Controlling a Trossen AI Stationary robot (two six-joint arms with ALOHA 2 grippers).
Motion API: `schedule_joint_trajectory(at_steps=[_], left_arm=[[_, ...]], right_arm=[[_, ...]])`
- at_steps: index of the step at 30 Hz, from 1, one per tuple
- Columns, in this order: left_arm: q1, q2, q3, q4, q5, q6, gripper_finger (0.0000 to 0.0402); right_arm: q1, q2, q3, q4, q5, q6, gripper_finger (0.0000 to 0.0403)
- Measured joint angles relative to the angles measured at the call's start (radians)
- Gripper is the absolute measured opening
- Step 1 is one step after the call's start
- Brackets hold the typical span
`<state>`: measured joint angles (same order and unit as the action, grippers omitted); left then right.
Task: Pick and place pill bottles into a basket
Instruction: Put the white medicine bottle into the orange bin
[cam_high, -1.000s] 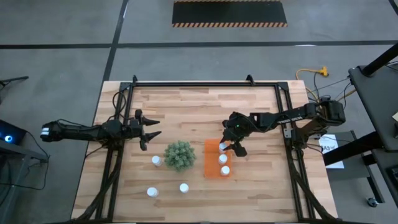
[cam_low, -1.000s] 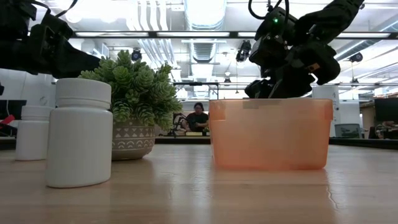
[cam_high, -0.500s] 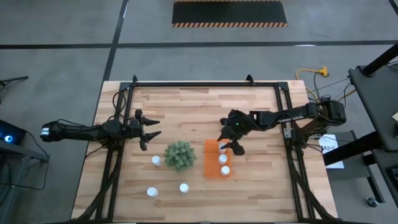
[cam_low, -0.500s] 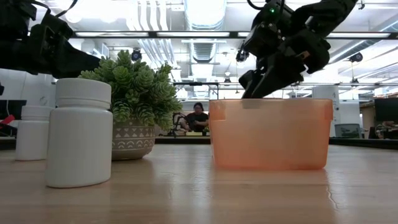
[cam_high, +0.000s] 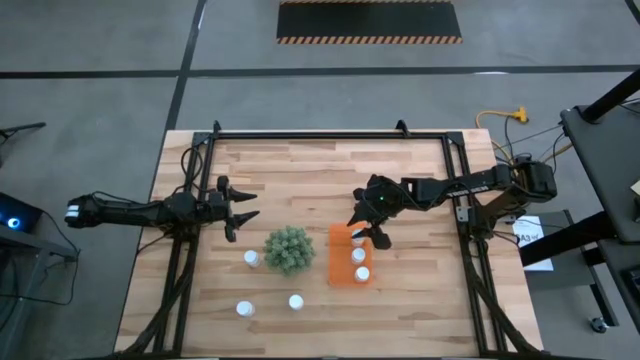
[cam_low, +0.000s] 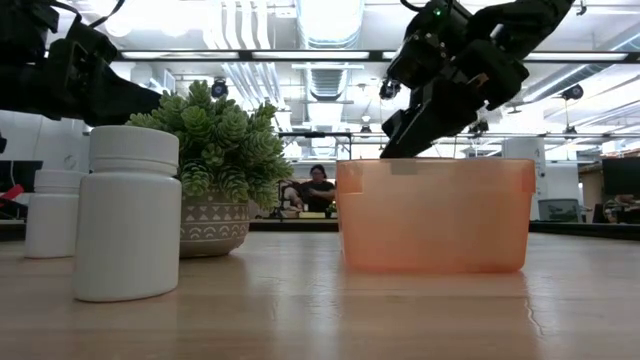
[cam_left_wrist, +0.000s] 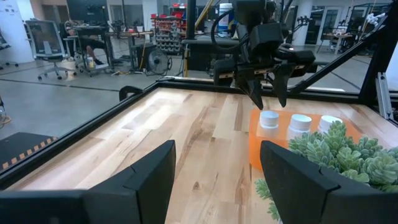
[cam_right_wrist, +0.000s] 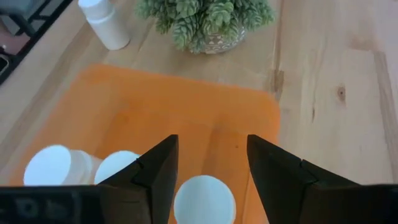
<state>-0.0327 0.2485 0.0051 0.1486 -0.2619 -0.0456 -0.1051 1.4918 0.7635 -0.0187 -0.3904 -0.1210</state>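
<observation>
The orange basket (cam_high: 340, 262) stands right of the plant and holds three white pill bottles in a row; the farthest (cam_high: 358, 238) also shows in the right wrist view (cam_right_wrist: 204, 200). My right gripper (cam_high: 365, 231) is open just above that bottle, its fingers (cam_right_wrist: 155, 171) on either side of the cap and clear of it; this also shows in the left wrist view (cam_left_wrist: 267, 93). Three more bottles stand on the table: one (cam_high: 251, 259) left of the plant, two (cam_high: 244, 309) (cam_high: 296, 301) near the front edge. My left gripper (cam_high: 247, 212) is open and empty at the table's left.
A round green plant (cam_high: 288, 250) in a pot stands between the loose bottles and the basket. In the low view a bottle (cam_low: 128, 213) stands close in front of the plant (cam_low: 225, 150). Bare wood lies at the table's far side and right of the basket.
My right gripper has risen out of the basket's far end until its fingers are above the rim, and has drifted slightly toward the table's left. The bottle under it stays standing in the basket.
</observation>
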Motion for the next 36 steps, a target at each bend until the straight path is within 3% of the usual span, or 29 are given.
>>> schedule_joint_trajectory(at_steps=[9, 16, 25, 30, 36], left_arm=[[0.0, 0.0, 0.0, 0.0, 0.0, 0.0, 0.0218], [0.0, 0.0, 0.0, 0.0, 0.0, 0.0, 0.0218], [0.0, 0.001, 0.0, 0.0, 0.0, 0.0, 0.0218], [0.0, 0.0, 0.0, 0.0, 0.0, 0.0, 0.0218], [0.0, 0.0, 0.0, 0.0, 0.0, 0.0, 0.0218]], right_arm=[[-0.001, -0.032, -0.055, 0.2, -0.027, 0.044, 0.018], [0.0, -0.193, -0.179, 0.256, -0.028, 0.112, 0.0178], [0.037, -0.402, -0.459, 0.68, -0.026, 0.217, 0.0178], [0.07, -0.512, -0.514, 0.659, -0.018, 0.222, 0.0176], [0.135, -0.644, -0.564, 0.649, 0.108, 0.211, 0.0175]])
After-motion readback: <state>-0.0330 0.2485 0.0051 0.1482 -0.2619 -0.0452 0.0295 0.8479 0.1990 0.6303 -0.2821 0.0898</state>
